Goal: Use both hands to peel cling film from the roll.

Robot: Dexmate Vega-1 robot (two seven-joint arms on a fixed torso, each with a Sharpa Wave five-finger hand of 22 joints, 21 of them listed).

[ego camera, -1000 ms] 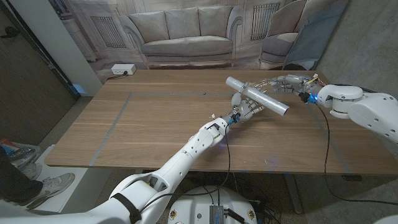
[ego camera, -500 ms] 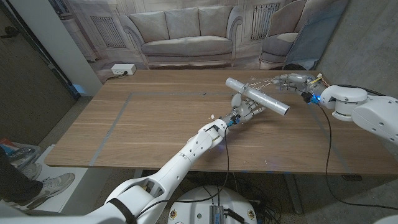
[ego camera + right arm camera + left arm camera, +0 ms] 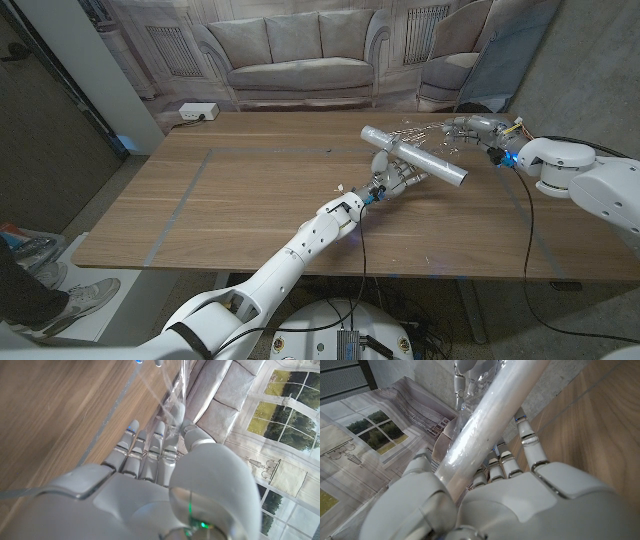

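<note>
1. Roll of cling film point(image 3: 414, 153) is the landmark here — a pale tube held up over the far half of the wooden table point(image 3: 250, 200), tilted so one end points toward the backdrop and the other toward the robot's right.
2. The left hand point(image 3: 396, 175) grasps the roll from beneath, near its middle. I judge it serves as the anchor, so the tube cannot follow when the film is pulled.
3. The right hand point(image 3: 468, 129) sits just beyond the roll on the robot's right side, fingers drawn together on a crinkled sheet of film point(image 3: 425, 133) that runs from them back to the roll. That hand looks to be the puller, drawing away from the tube.
4. The split makes sense — one hand fixes, the other peels, and holding the roll clear of the table keeps the film from clinging to the wood.
5. The left wrist view shows what the head view cannot: the fingers point(image 3: 535, 452) and thumb wrapping the glossy roll point(image 3: 487, 427) from opposite sides, with gathered film point(image 3: 470, 395) beyond it.
6. The right wrist view shows the film point(image 3: 172, 400) rising as a thin clear strip from the closed fingertips point(image 3: 170, 442) of the right hand point(image 3: 145, 485); the exact pinch point is hard to make out.
7. Only the head view shows how far apart the hands are: near, but not touching.
</note>
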